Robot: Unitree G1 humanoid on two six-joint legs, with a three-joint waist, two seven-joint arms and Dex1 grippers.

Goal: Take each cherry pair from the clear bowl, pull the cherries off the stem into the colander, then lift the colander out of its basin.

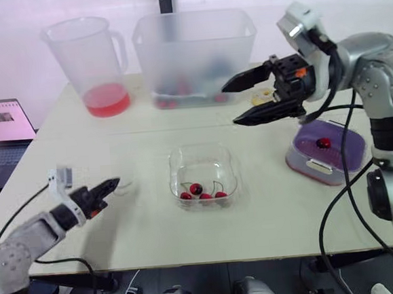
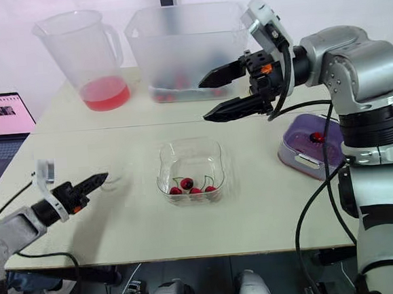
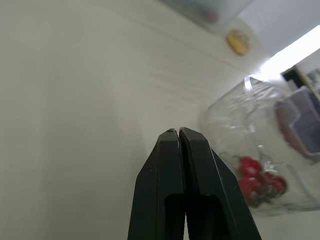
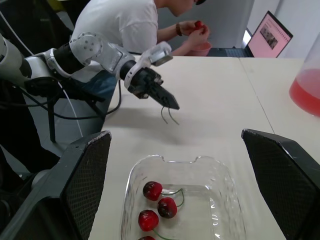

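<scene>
The clear bowl (image 1: 202, 161) sits mid-table and holds several red cherries (image 1: 205, 196) with green stems. To its left, low over the table, my left gripper (image 1: 112, 187) is shut on a bare cherry stem (image 4: 167, 115), which dangles from its tip in the right wrist view. My right gripper (image 1: 231, 105) hangs open and empty, raised above the table behind and to the right of the bowl. At the right stands the purple colander (image 1: 342, 143) in its basin (image 1: 307, 167), with one cherry (image 1: 324, 143) inside.
A pitcher (image 1: 94, 60) with red liquid and a frosted bin (image 1: 196, 52) stand along the back. A small yellow item (image 1: 260, 95) lies behind my right gripper. A laptop (image 1: 1, 128) sits off the left edge. A person (image 4: 125, 22) sits beyond the table's left side.
</scene>
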